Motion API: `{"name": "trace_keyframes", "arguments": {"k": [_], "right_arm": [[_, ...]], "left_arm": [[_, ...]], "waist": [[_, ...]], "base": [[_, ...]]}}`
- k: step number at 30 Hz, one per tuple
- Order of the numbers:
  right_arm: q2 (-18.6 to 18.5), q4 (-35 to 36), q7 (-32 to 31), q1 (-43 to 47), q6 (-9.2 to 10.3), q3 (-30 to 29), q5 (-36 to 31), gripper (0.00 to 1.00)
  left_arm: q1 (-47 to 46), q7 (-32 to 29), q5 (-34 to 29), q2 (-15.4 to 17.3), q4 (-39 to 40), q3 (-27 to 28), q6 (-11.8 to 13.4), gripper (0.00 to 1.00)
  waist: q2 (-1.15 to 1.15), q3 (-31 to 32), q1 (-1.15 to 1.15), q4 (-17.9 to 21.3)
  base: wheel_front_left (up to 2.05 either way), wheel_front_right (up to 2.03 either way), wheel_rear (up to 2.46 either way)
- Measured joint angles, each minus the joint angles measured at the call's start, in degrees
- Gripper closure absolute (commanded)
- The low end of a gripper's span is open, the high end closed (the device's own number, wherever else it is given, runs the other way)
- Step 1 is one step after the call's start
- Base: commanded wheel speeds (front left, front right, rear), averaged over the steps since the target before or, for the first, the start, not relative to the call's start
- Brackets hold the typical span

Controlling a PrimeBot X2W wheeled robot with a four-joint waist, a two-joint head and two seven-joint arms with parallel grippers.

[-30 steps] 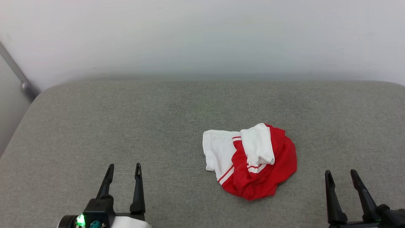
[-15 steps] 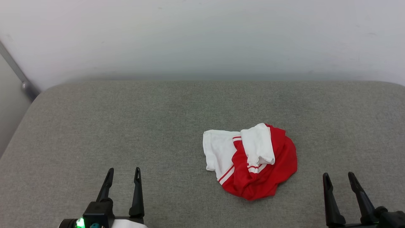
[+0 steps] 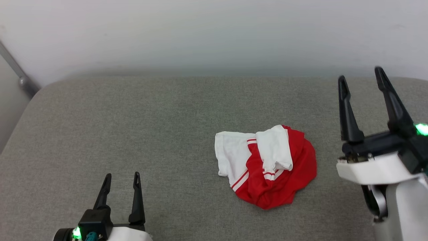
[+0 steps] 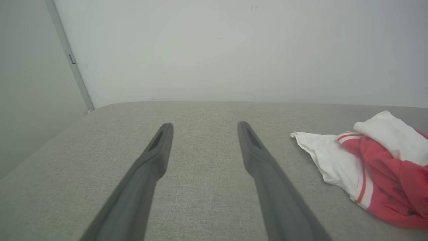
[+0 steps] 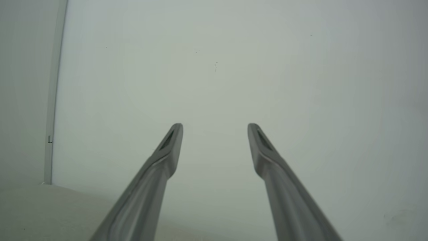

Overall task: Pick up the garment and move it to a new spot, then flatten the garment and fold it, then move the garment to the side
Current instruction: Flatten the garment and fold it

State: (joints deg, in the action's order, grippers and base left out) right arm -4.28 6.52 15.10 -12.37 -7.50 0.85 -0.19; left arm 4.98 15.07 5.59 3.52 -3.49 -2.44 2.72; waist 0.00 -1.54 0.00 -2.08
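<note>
The garment (image 3: 267, 165) lies crumpled in a heap on the grey padded surface (image 3: 133, 117), right of centre: red cloth with white sleeves and striped trim on top. The left wrist view has the garment (image 4: 367, 167) at its right edge. My left gripper (image 3: 122, 175) stands open low at the lower left, well apart from the heap, and its fingers (image 4: 157, 150) frame bare surface. My right gripper (image 3: 360, 75) is raised high at the right, open and empty, up beside the heap. In the right wrist view its fingers (image 5: 172, 140) point at the pale wall.
A pale wall (image 3: 214, 33) rises behind the surface. At the far left a grey metal post (image 3: 16, 73) runs down to the surface's rounded back corner. The surface's left edge (image 3: 16, 134) curves down toward me.
My right arm has risen sharply from the lower right to high up beside the garment. The camera has shifted a little, and the left gripper sits slightly lower. The garment lies as before.
</note>
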Motion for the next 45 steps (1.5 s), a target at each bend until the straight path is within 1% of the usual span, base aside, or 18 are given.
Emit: {"name": "trace_keyframes", "arguments": {"k": [2,4,5,7,10,13,16,19,21,23,28,31,36,37,38,42,45], "right_arm": [[-2.9,-3.1,0.0,-5.3,0.00,3.0,0.0,0.00],[-6.4,-8.5,-0.1,-10.4,0.00,7.2,1.1,0.00],[-8.1,-11.3,-2.0,-12.5,0.00,9.9,2.1,0.00],[-11.4,-15.9,-8.6,-17.1,0.00,15.9,5.4,0.00],[-17.1,-20.0,-21.0,-24.1,-0.01,26.5,12.3,0.00],[-22.2,-20.9,-32.4,-29.6,-0.01,36.7,21.1,0.00],[-26.7,-20.2,-42.7,-34.8,-0.01,46.1,28.8,0.00],[-30.0,-19.6,-51.6,-39.0,-0.01,54.4,35.2,0.00],[-31.4,-19.5,-55.9,-41.3,-0.01,58.9,38.6,0.00],[-32.2,-19.6,-58.5,-43.3,-0.01,62.8,40.9,0.00],[-32.4,-21.7,-59.9,-45.3,-0.01,69.5,44.4,0.00],[-32.6,-22.4,-60.7,-45.2,0.00,71.4,45.0,0.00],[-32.5,-23.3,-59.6,-45.2,0.00,71.9,45.5,0.00],[-32.5,-23.4,-58.8,-45.2,0.00,71.9,45.2,0.53],[-32.5,-23.3,-57.8,-45.2,0.00,72.1,44.7,1.00],[-32.7,-23.1,-52.5,-45.2,0.00,72.4,44.0,1.00],[-33.7,-22.0,-47.3,-45.6,-0.01,72.5,44.0,1.00]], "left_arm": [[-0.6,0.0,-0.2,0.0,0.0,0.4,-0.2,0.00],[-0.9,0.0,-0.3,-0.1,0.0,0.7,-0.3,0.00],[-0.9,0.0,-0.3,-0.2,0.0,0.8,-0.4,0.00],[-1.0,0.0,-0.4,-0.3,-0.1,1.1,-0.6,0.00],[-1.6,0.0,-0.4,-0.3,0.0,1.3,-0.7,0.00],[-1.9,0.0,-0.4,-0.4,0.3,1.4,-0.7,0.00],[-2.6,0.0,-0.3,-0.5,0.5,1.3,-0.7,0.00],[-3.7,0.0,-0.2,-0.5,0.8,0.9,-0.7,0.00],[-4.5,0.0,0.1,-0.5,0.9,0.7,-0.7,0.00],[-5.3,0.0,0.5,-0.5,1.0,0.4,-0.6,0.00],[-6.9,0.0,1.7,-0.6,1.2,-0.7,0.0,0.00],[-7.8,0.0,2.1,-0.6,1.1,-1.2,0.4,0.00],[-8.7,0.0,2.2,-0.6,0.9,-1.3,0.8,0.00],[-8.7,0.0,2.2,-0.6,0.9,-1.3,0.8,0.00],[-8.7,0.0,2.2,-0.6,0.6,-1.3,0.9,0.00],[-8.6,0.0,2.2,-0.6,-0.1,-0.8,1.0,0.00],[-7.4,0.0,2.1,-0.6,-0.4,-0.5,1.0,0.00]], "waist": [[0.00,-0.7,0.00,-0.1],[0.00,-1.2,0.00,-0.2],[0.00,-1.4,0.00,-0.3],[0.00,-1.8,0.00,-0.6],[0.00,-2.5,0.00,-1.0],[0.00,-3.5,0.00,-1.4],[0.00,-4.8,0.00,-1.8],[0.00,-6.4,0.00,-2.4],[0.00,-7.6,0.00,-2.9],[0.00,-8.8,0.00,-3.5],[0.00,-11.8,0.00,-5.1],[0.00,-13.3,0.01,-6.0],[0.00,-15.0,0.00,-7.0],[0.00,-15.1,0.01,-7.0],[0.00,-14.9,0.01,-7.0],[0.00,-13.4,0.01,-6.3],[0.00,-11.6,0.01,-5.5]], "base": [[0.00,0.00,0.00],[0.00,0.00,0.00],[0.00,0.00,0.00],[0.00,0.00,0.00],[0.00,0.00,0.00],[0.00,0.00,0.00],[0.00,0.00,0.00],[0.00,0.00,0.00],[0.00,0.00,0.00],[0.00,0.00,0.00],[0.00,0.00,0.00],[0.00,0.00,0.00],[0.00,0.00,0.00],[0.00,0.00,0.00],[0.00,0.00,0.00],[0.00,0.00,0.00],[0.00,0.00,0.00]]}}
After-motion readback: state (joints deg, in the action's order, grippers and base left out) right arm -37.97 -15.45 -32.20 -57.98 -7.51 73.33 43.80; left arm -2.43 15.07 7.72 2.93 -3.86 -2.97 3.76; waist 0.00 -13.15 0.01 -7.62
